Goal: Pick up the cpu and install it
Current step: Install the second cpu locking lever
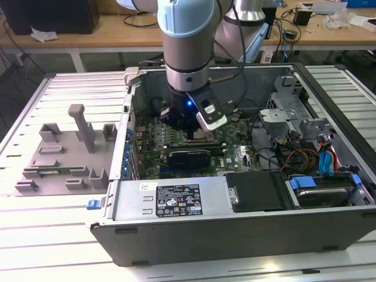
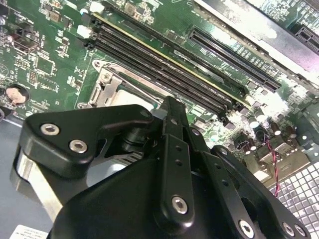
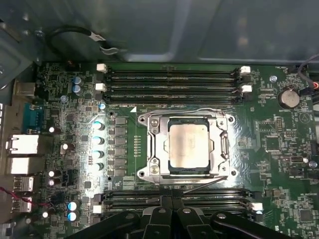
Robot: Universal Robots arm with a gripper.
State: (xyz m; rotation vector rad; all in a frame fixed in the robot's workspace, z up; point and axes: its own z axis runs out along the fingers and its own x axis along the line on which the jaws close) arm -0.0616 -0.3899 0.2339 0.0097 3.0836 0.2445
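Cpu (image 3: 188,148) sits in the socket (image 3: 149,149); the hand grips nothing.

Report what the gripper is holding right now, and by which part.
Nothing: the gripper hangs over the motherboard, while the cpu sits in the socket.

The gripper (image 2: 167,107) body hides most of the socket (image 2: 107,89) in the second wrist view
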